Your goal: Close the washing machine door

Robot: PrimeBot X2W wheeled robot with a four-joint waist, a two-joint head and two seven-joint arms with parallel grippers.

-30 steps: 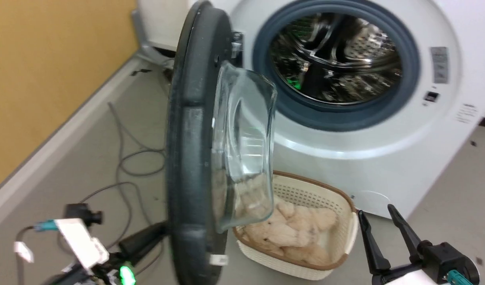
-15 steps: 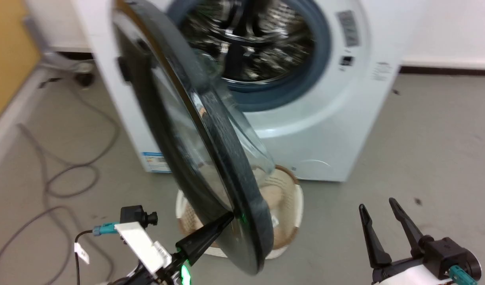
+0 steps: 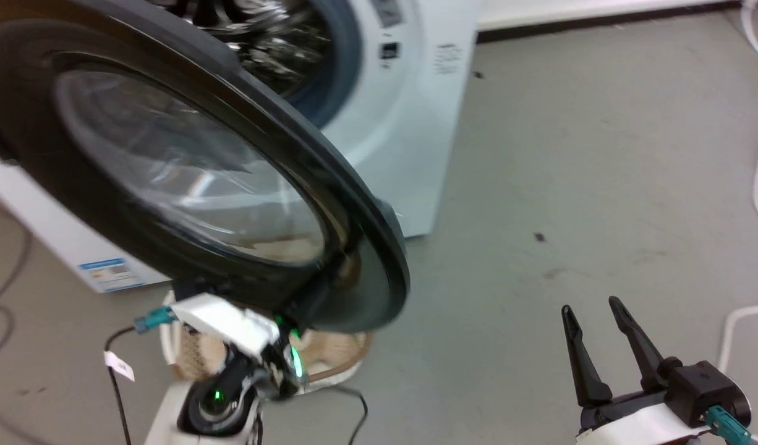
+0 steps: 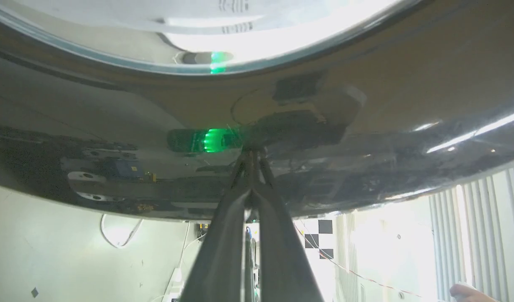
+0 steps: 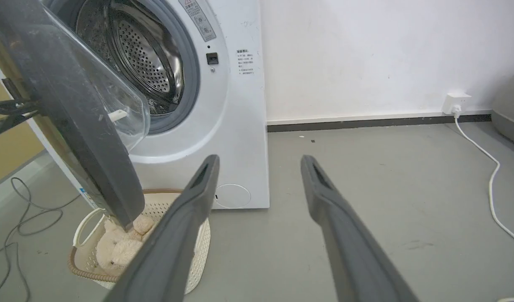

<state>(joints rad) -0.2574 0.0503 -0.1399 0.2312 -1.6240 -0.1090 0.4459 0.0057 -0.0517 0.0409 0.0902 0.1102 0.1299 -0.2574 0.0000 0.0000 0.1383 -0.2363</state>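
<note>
Basket [image 5: 156,205] holds plush toys [image 5: 114,251] (door [image 5: 85,126] above).

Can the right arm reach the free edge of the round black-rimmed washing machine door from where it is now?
Probably yes. The right gripper, fingers open and empty, hangs over the grey floor, and nothing stands between it and the free edge of the round black-rimmed glass washing machine door.

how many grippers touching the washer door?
1. The left gripper, shut, has its tips against the rim of the washing machine door; the right gripper is open over the floor, apart from it.
</note>
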